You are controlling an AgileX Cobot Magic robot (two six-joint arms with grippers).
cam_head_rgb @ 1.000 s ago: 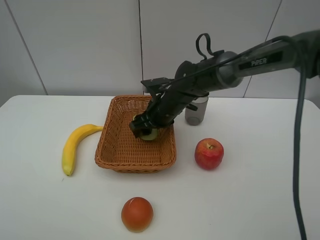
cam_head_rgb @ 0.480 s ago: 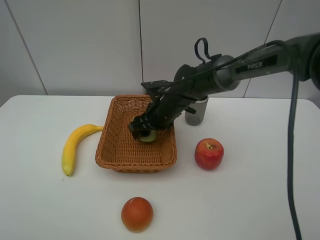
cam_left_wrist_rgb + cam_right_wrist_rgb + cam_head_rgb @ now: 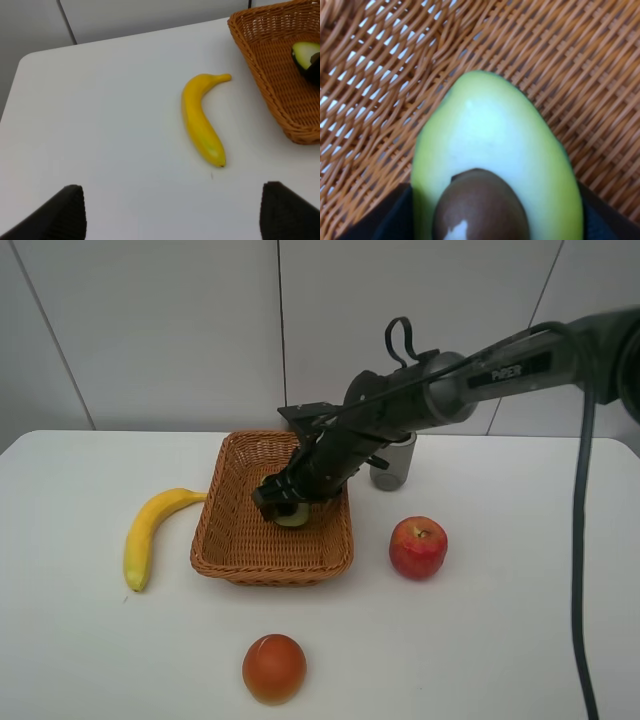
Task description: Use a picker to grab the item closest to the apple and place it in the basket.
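Observation:
A red apple (image 3: 418, 547) rests on the white table, right of the wicker basket (image 3: 225, 540). My right gripper (image 3: 285, 502) reaches down into the basket, shut on a halved avocado (image 3: 292, 514). The right wrist view shows the avocado (image 3: 490, 165) cut face up with its brown pit, just above the basket weave (image 3: 570, 60), with dark fingers (image 3: 395, 215) on either side. My left gripper (image 3: 172, 215) hangs open over the table near the banana (image 3: 200, 117), holding nothing. That view catches the basket's corner (image 3: 270, 75) and the avocado's edge (image 3: 306, 52).
A yellow banana (image 3: 145, 530) lies left of the basket. A round orange-red fruit (image 3: 274, 668) sits near the table's front edge. A grey cup (image 3: 393, 462) stands behind the basket's right corner, partly hidden by the right arm.
My right gripper has shifted slightly to the left inside the basket, still holding the avocado. Nothing else has moved.

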